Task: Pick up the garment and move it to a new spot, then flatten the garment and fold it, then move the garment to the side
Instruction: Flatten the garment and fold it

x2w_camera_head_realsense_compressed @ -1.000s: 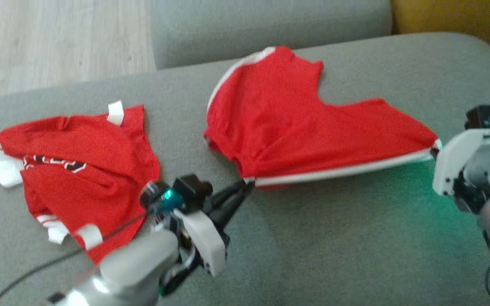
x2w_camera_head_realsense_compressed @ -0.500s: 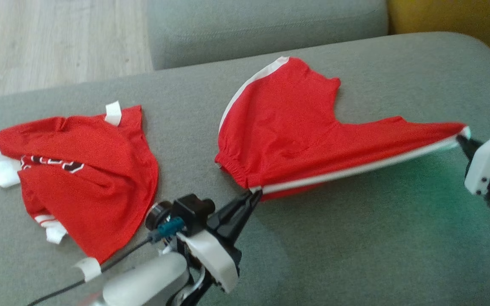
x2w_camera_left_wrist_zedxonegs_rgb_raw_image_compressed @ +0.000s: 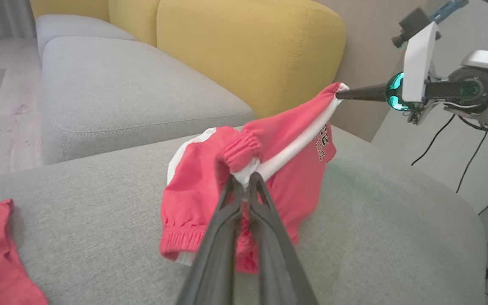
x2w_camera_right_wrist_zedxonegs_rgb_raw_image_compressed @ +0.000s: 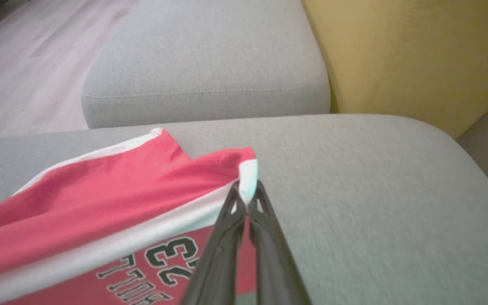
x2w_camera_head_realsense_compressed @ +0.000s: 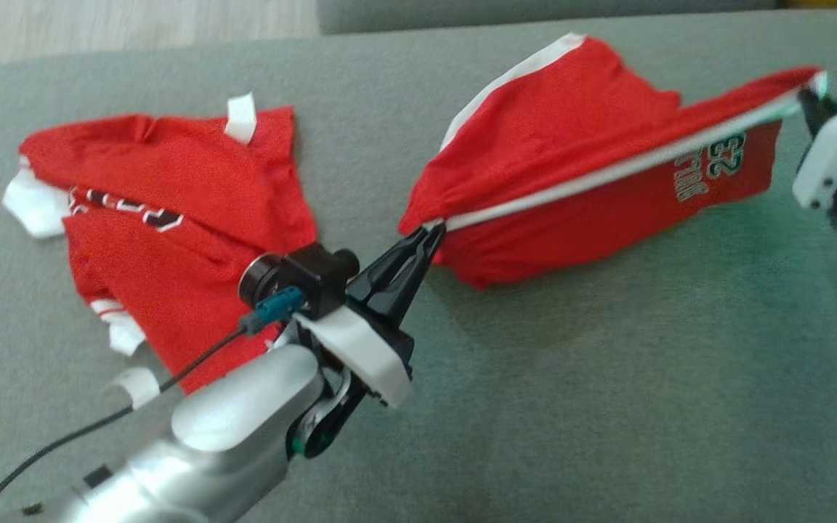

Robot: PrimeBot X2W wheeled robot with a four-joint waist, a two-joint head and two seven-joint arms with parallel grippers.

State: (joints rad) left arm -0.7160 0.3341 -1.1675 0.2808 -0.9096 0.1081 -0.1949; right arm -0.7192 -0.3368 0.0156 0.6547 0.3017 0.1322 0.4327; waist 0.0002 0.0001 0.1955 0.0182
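Red shorts [x2w_camera_head_realsense_compressed: 578, 138] with a white side stripe hang stretched over the grey sofa cushion [x2w_camera_head_realsense_compressed: 607, 378]. The left gripper [x2w_camera_head_realsense_compressed: 431, 234] is clamped on the waistband end and the right gripper [x2w_camera_head_realsense_compressed: 809, 102] on the far hem corner. The cloth looks light and limp and will likely sag, so the seamed corners offer the firmest hold.

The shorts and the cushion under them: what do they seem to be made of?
Shorts: probably a thin, matte knit, cotton or polyester; they hang in soft folds, and the waistband is gathered as by elastic. Cushion: grey woven upholstery, matte, with a fine speckled grain.
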